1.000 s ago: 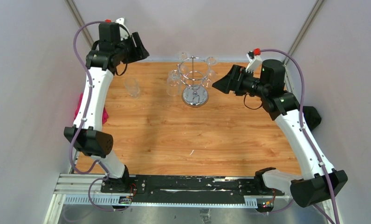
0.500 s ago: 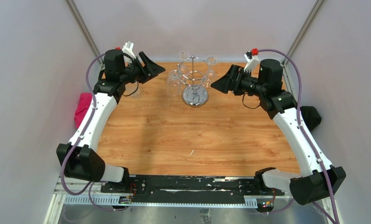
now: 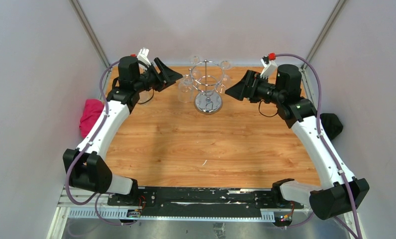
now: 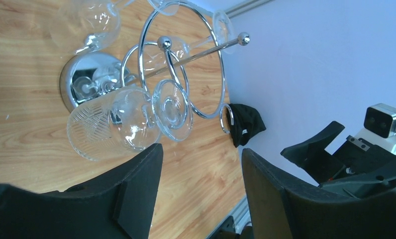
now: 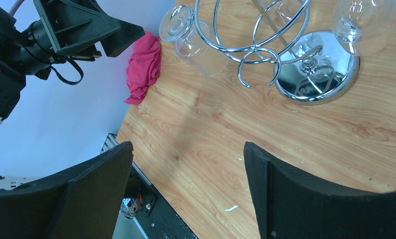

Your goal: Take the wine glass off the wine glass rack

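The chrome wine glass rack stands at the back middle of the table, with several clear wine glasses hanging upside down from its ring. The nearest wine glass hangs on its left side. My left gripper is open and empty just left of this glass, a little short of it. The left fingers frame bare table below the bowl. My right gripper is open and empty on the rack's right side, apart from it. In the right wrist view the rack's mirrored base and another glass show.
A pink cloth lies at the table's left edge and a black cloth at the right edge. White walls close in the back and sides. A small white scrap lies mid-table.
My left arm has swung from the back-left corner towards the rack, bringing its gripper next to the left hanging glass. A glass standing on the table at the left is now hidden by that arm. The right arm has barely moved.
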